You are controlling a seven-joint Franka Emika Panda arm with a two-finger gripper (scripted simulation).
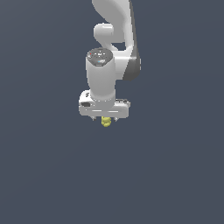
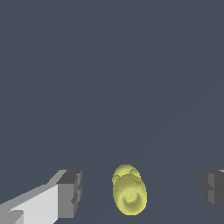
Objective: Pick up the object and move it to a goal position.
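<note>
The object (image 1: 106, 121), a small lumpy yellow thing of a few rounded knobs, is lying between the spread fingers (image 2: 70, 192), touching neither.

Lumpy yellow object (image 2: 129, 195) seen between two grey fingertips (image 2: 70, 193), gripper (image 2: 142, 192) spread wide, neither tip touching it, plain dark ground behind.

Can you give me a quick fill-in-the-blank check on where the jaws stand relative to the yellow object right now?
1. The lumpy object is coloured ____.
2. In the wrist view, the object sits ____ the two dark pads, touching neither.
3. The jaws of the gripper stand ____, with a gap on each side of the object.
4. In the exterior view, the object shows just ____ the white gripper.

Missing words: yellow; between; open; below
</note>
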